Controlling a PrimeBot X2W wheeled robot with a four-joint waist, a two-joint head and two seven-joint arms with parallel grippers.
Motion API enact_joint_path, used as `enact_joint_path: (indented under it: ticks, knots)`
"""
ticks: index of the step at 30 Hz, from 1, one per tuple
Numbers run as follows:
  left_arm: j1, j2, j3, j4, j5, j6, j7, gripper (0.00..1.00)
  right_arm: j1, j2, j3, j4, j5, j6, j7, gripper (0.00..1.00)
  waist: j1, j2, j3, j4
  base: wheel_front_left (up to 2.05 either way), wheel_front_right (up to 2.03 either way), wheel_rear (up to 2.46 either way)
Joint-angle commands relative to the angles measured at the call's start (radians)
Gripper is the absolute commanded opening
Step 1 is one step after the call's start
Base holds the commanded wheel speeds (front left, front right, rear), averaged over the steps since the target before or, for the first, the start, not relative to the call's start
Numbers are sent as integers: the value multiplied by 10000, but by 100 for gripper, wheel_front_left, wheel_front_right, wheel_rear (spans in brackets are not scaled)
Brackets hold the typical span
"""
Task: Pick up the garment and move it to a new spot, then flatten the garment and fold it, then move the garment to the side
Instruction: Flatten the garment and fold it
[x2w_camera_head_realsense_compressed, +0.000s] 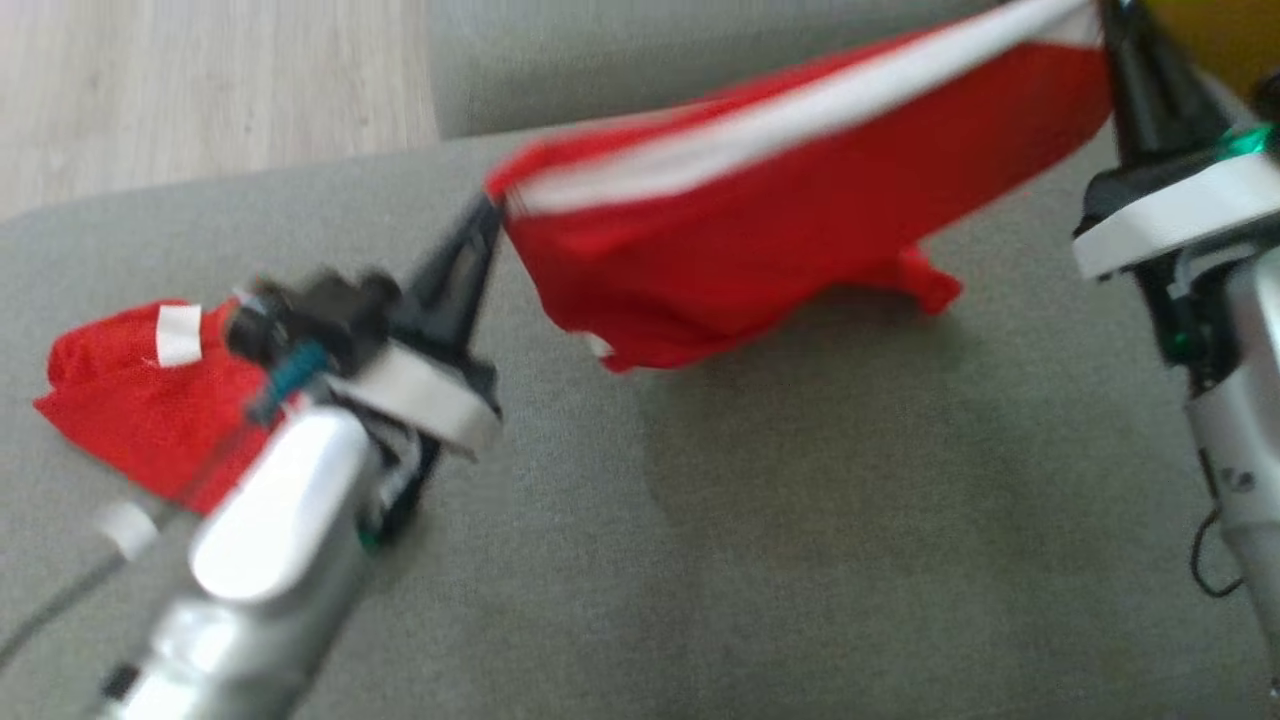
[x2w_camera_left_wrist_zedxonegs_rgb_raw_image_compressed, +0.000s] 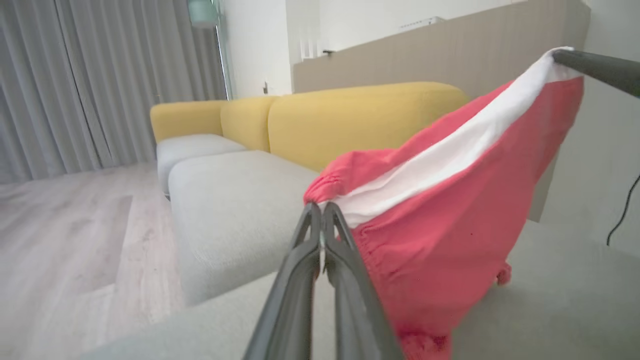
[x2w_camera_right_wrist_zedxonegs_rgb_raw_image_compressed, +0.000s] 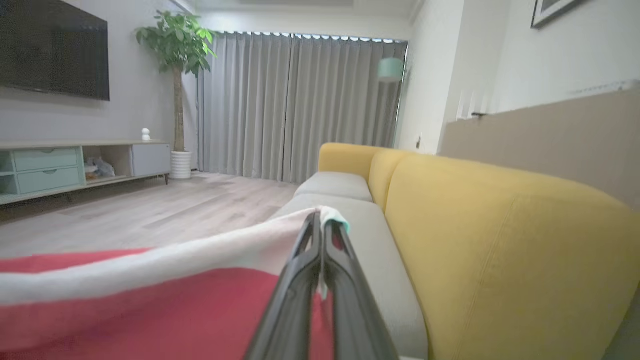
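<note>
A red fabric garment with a broad white band (x2w_camera_head_realsense_compressed: 760, 230) is held stretched in the air between the two arms, above the grey upholstered sofa seat cushion (x2w_camera_head_realsense_compressed: 800, 520). One end of the band is pinched by the left end effector (x2w_camera_head_realsense_compressed: 490, 212), whose two dark fingers are seen pressed together on the gathered cloth in the left wrist view (x2w_camera_left_wrist_zedxonegs_rgb_raw_image_compressed: 320, 212). The opposite end is clamped by the right end effector (x2w_camera_head_realsense_compressed: 1108, 15), higher and near the upper right corner of the head view; in the right wrist view (x2w_camera_right_wrist_zedxonegs_rgb_raw_image_compressed: 320, 220) its fingers are closed on the white edge. The band is drawn taut along the top, sloping upward toward the right end effector, while the red body hangs loosely below it. Whether the lowest folds touch the cushion cannot be told. A second crumpled red cloth with a white patch (x2w_camera_head_realsense_compressed: 120, 400) is seen lying on the cushion, beside the left arm and partly hidden by it. A yellow padded sofa backrest (x2w_camera_right_wrist_zedxonegs_rgb_raw_image_compressed: 500, 240) is seen behind the seat, and a pale wooden floor (x2w_camera_head_realsense_compressed: 200, 80) beyond it.
</note>
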Motion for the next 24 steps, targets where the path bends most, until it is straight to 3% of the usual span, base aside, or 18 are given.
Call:
enact_joint_path:
  ticks: [1,8,14,24]
  knots:
    - [-887,379,588,-405,-158,-21,86,0,-72,-163,-47,-588,-10,-7,4,0,1,-1,-292,-28,0,0,0]
    - [-2244,587,1131,-869,-579,-104,690,0,-215,-230,-556,-1947,-1035,-7,-301,0,1,-1,-849,-76,0,0,0]
    - [-2365,563,1633,-1381,-1320,14,1085,0,34,-341,-808,-2667,-3116,-7,-399,0,1,-1,-992,-23,0,0,0]
    - [-1844,595,1774,-1814,-2040,118,1692,0,808,-202,-973,-3031,-2737,-7,282,0,1,-1,-646,230,0,0,0]
